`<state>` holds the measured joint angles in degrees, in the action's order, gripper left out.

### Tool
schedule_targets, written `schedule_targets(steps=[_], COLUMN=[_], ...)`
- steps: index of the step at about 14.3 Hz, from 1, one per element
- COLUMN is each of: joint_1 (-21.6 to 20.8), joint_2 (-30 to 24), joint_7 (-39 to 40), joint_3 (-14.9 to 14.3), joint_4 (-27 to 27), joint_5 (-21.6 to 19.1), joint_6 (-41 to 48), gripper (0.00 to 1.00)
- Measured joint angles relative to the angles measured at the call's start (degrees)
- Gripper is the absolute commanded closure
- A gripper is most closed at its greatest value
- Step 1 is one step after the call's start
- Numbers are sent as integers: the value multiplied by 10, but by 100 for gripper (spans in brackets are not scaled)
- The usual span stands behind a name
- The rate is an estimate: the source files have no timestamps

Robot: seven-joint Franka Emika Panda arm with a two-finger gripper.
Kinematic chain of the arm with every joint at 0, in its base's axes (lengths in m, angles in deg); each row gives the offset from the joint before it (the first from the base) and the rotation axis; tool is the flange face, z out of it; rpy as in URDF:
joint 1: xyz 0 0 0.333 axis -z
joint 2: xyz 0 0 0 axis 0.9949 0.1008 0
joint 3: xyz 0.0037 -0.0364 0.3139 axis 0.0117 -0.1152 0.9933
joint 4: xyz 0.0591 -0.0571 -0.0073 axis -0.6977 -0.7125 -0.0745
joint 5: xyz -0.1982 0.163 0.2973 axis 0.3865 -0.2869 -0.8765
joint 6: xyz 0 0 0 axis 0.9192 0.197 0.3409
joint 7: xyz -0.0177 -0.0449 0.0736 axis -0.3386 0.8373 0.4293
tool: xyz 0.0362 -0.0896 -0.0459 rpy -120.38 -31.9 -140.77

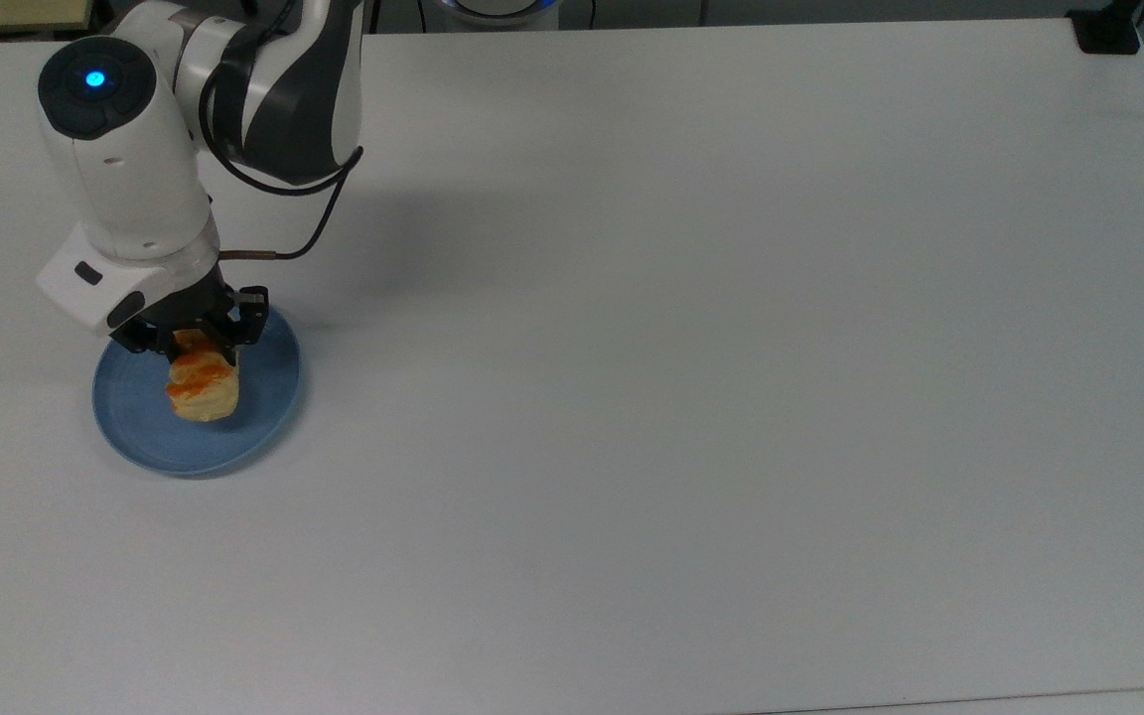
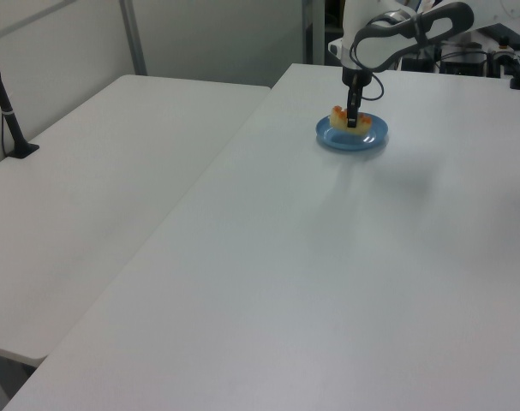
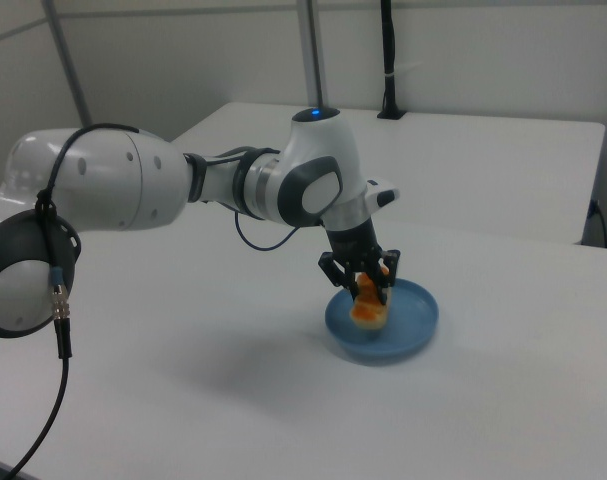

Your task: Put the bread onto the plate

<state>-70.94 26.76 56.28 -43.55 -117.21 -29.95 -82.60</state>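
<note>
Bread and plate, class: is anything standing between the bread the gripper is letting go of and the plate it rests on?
Nothing visible does. The gripper is part open around the bread, which rests on the plate with no other object between them.

Plate [image 1: 254, 427] sits at left of frame in the top view, on the table [image 1: 711, 348], near its left edge. Bread [image 1: 203, 389] is inside the plate rim, on the plate's middle-upper part, with the gripper [image 1: 197, 348] directly above it and part open around its upper end. Arm reaches down from the upper left of frame. In the left view the plate [image 2: 364, 142] lies upper right of frame; in the right view plate [image 3: 408, 330] lies centre-right, bread [image 3: 368, 306] on its left half
</note>
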Motion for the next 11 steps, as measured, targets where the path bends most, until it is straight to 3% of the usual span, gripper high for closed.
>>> schedule_targets(steps=[3, 4, 11], joint_1=[2, 2, 5], joint_2=[12, 16, 16], joint_7=[0, 0, -27], joint_3=[0, 0, 1], joint_4=[0, 0, 14], joint_5=[0, 0, 0], joint_6=[-7, -8, -10], gripper=[20, 0, 0])
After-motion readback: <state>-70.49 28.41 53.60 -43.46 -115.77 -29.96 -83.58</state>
